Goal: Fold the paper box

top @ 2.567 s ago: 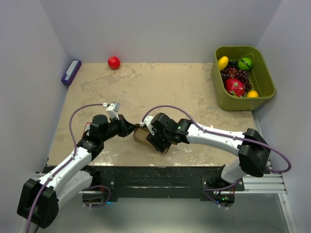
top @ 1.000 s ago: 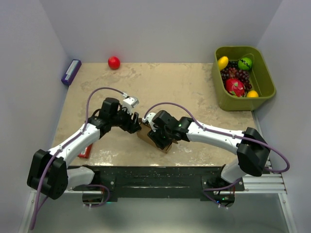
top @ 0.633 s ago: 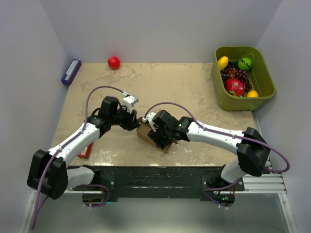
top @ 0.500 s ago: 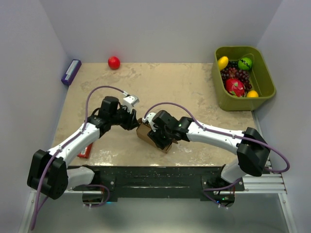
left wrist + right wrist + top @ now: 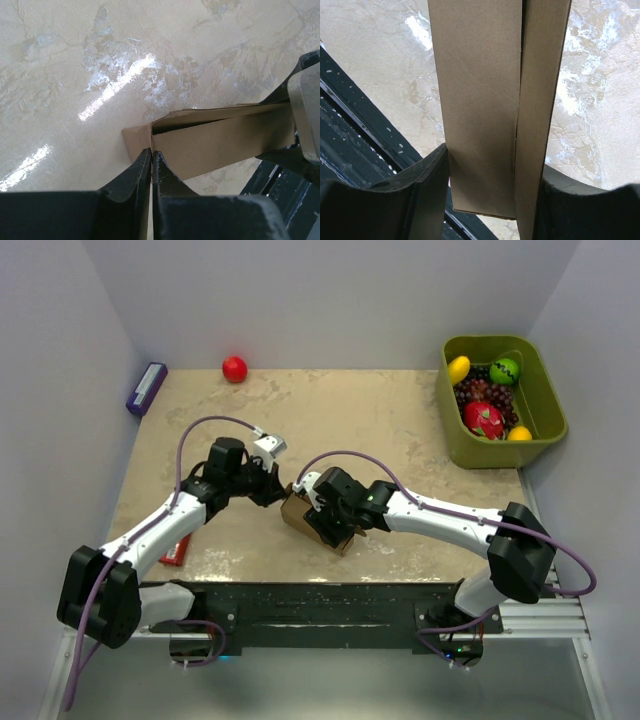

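The paper box [image 5: 303, 514] is a plain brown cardboard piece, partly folded, held just above the table near its front middle. My right gripper [image 5: 326, 526] is shut on it; in the right wrist view both fingers press the sides of the cardboard panels [image 5: 480, 100], right gripper [image 5: 492, 166]. My left gripper [image 5: 281, 491] meets the box's left end. In the left wrist view its jaws stand almost together, left gripper [image 5: 151, 152], pinching the thin corner edge of the box [image 5: 225, 142] beside a small side flap [image 5: 136, 142].
A green bin [image 5: 452, 430] holding fruit stands at the back right. A red ball [image 5: 234, 368] and a small purple box [image 5: 146, 388] lie at the back left. A flat red box [image 5: 176, 551] lies under the left arm near the black front rail [image 5: 320, 595].
The left gripper's jaws have closed onto the box's left end. The left arm moved slightly sideways. The right gripper and box have barely shifted.
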### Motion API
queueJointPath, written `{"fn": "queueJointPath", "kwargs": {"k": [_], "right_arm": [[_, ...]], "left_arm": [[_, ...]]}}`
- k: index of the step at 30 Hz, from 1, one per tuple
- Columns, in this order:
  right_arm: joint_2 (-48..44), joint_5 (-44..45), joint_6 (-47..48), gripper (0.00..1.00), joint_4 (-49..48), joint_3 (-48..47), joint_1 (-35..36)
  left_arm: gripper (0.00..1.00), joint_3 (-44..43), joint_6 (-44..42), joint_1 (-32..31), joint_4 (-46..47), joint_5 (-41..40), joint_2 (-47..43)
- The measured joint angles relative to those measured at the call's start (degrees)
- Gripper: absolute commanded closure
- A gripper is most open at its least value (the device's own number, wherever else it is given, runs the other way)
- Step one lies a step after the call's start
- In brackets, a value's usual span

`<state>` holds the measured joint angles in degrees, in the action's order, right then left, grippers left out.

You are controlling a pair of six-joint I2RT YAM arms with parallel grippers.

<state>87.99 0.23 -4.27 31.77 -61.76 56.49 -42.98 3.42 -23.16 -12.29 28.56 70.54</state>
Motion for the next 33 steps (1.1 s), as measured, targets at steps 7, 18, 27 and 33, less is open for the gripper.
{"fn": "queueJointPath", "kwargs": {"k": [7, 18, 27, 33], "right_arm": [[0.1, 0.1, 0.0, 0.72, 0.0, 0.0, 0.0], [0.6, 0.0, -0.1, 0.73, 0.7, -0.6, -0.2], [0.7, 0.0, -0.2, 0.73, 0.9, -0.7, -0.4], [0.7, 0.0, 0.3, 0.73, 0.8, -0.7, -0.4]], "left_arm": [[1.0, 0.1, 3.3, 0.3, 0.7, -0.3, 0.2], [1.0, 1.5, 10.2, 0.3, 3.1, -0.7, 0.2], [1.0, 7.5, 18.2, 0.6, 11.0, -2.1, -2.5], [1.0, 10.2, 20.2, 0.5, 12.9, -5.2, -5.2]]}}
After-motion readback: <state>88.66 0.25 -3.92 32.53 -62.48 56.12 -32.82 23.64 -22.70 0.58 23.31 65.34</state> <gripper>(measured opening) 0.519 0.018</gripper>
